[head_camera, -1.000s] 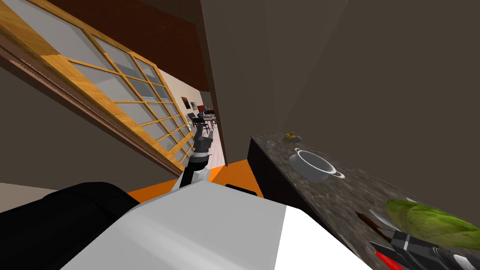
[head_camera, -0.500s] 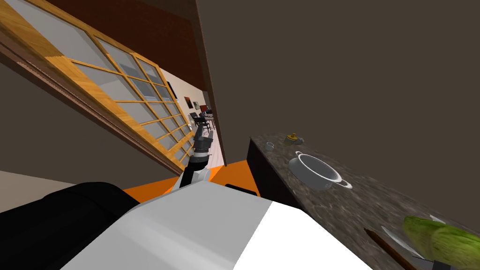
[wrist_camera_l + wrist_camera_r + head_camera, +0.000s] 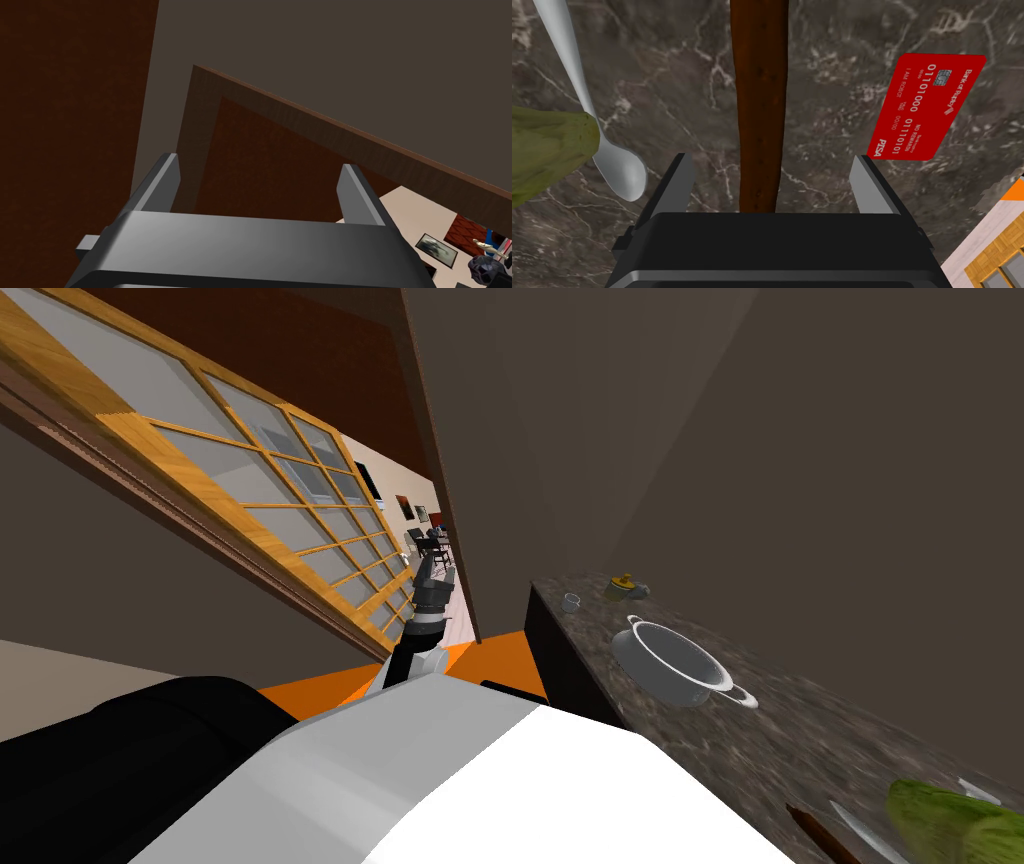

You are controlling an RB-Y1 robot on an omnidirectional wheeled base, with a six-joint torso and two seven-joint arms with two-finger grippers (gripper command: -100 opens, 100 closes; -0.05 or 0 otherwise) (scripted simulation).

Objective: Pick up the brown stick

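Rough brown stick [image 3: 760,100] on veined dark countertop [image 3: 822,30]
Straddles stick with right gripper [image 3: 772,161] spread wide, fingers clear of it; left gripper [image 3: 260,172] equally apart, empty.

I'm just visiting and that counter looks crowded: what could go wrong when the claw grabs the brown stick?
The right gripper stands open astride the brown stick, touching neither side; closing off-centre might push or roll it away. The spoon lies close beside one finger, so lowering could nudge it.
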